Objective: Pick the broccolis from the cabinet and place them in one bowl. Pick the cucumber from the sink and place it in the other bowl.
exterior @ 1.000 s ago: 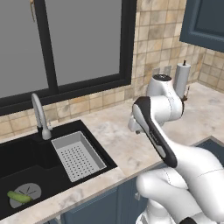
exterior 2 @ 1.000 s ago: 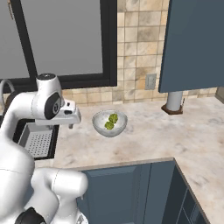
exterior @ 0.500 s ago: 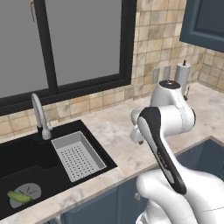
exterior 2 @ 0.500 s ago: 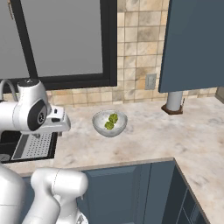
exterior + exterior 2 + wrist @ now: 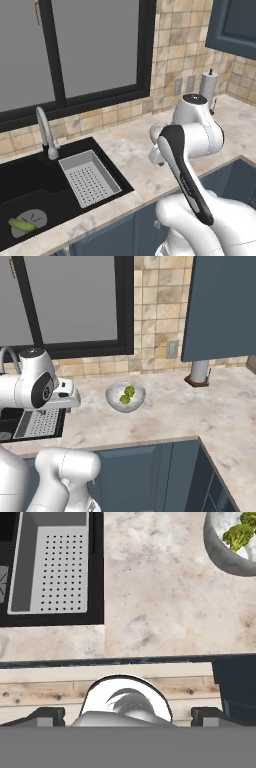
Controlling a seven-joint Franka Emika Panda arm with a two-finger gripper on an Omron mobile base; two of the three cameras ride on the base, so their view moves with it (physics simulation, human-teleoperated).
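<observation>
Cucumber, a short dark-green cylinder (image 5: 21, 226), lies at the lower left of the left base view, on the floor of the black recessed sink (image 5: 30, 187) on top of the round drain. Both bumpy yellow-green broccolis (image 5: 127, 395) already sit in the pale glassy bowl (image 5: 125, 398) at mid-frame of the right base view. Next, I judge, the arm should swing left past the grey perforated tray (image 5: 50, 567) and descend along the cucumber's short axis. The two-finger gripper (image 5: 127, 713) is spread wide and empty, pointing down over the counter edge.

Whitish bowl (image 5: 227, 554) cut by my hand view's corner; broccolis (image 5: 239, 533) partly out of frame; sink (image 5: 30, 200) clipped at left edge.
</observation>
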